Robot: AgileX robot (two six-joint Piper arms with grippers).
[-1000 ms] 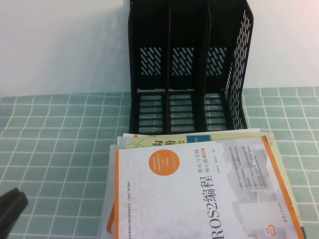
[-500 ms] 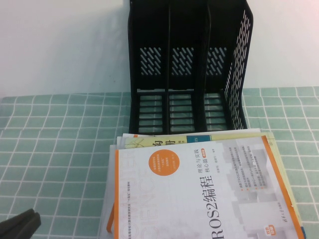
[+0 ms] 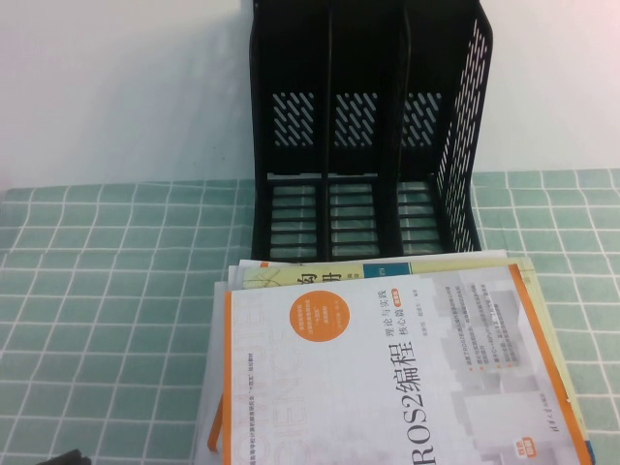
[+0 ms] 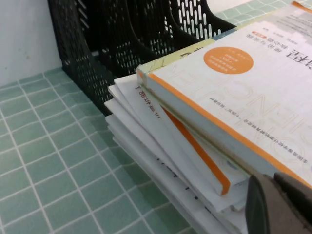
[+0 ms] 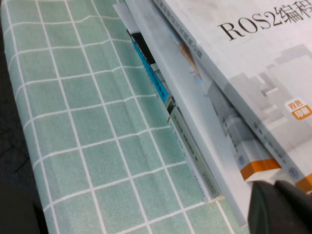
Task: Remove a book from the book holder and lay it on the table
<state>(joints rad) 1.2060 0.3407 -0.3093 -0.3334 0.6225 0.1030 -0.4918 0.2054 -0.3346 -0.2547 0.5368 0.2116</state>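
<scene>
The ROS2 book [image 3: 407, 378] is lying flat atop the stack, the book holder [image 3: 363, 136] standing empty. The right gripper [image 5: 280, 207], clenched on nothing, is hovering beside the stack; the left gripper [image 4: 280, 204] sits near its corner, grip unreadable. Only retreat looks left.

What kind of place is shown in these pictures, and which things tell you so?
Probably a robot test bench set up like a desk. A checked green cloth covers the table, an empty black book holder stands before a plain white wall, and the ROS2 book tops a stack of technical books. The left gripper and right gripper sit beside the stack.
</scene>
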